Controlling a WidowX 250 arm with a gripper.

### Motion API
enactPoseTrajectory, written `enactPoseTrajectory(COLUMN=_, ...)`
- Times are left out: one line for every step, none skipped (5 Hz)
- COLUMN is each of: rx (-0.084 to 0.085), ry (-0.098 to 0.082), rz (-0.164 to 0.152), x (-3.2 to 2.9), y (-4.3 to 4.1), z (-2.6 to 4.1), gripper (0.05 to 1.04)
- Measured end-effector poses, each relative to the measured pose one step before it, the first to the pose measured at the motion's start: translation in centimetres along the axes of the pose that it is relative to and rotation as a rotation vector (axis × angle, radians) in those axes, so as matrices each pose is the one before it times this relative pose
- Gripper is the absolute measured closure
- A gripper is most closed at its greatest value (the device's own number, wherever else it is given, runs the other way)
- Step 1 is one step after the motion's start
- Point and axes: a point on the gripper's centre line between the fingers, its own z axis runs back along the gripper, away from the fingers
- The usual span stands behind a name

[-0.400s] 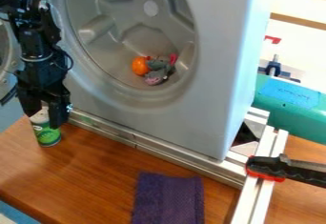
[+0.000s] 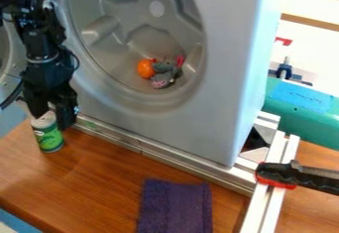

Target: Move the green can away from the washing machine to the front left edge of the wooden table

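Black two-finger gripper (image 2: 51, 122) at left side of view, pointing down over a green can with a pale top (image 2: 48, 137). Fingers are open, spread apart at the top of the can, one reaching down beside its right side in the view; can't tell if either one touches it. Can stands upright on the brown wood-grain counter (image 2: 99, 177), near its left edge and close to the silver metal rail (image 2: 165, 160) running along the foot of the grey machine front (image 2: 198, 123).

Machine front has a big round opening into a grey drum (image 2: 112, 9). Inside, low down: orange ball-like toy (image 2: 145, 69) beside a grey plush toy with pink parts (image 2: 163, 73).

Purple cloth (image 2: 175, 204) lies on the counter in front of the rail, at the bottom of the view, well apart from the can. Right side: black clamp with red pads (image 2: 291, 175) across pale metal bars (image 2: 263, 204). Behind it, teal container (image 2: 311, 125) with a blue label (image 2: 301, 96) on top
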Motion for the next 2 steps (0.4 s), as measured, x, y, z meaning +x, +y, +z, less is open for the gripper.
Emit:
enactPoseTrajectory(rx=0.0709, ry=-0.0856, rz=0.0135, x=1.39, y=1.047, z=0.105, gripper=0.083)
enactPoseTrajectory(rx=0.0957, ry=-0.0727, rz=0.0662, x=0.788, y=1.157, z=-1.563, gripper=0.083)
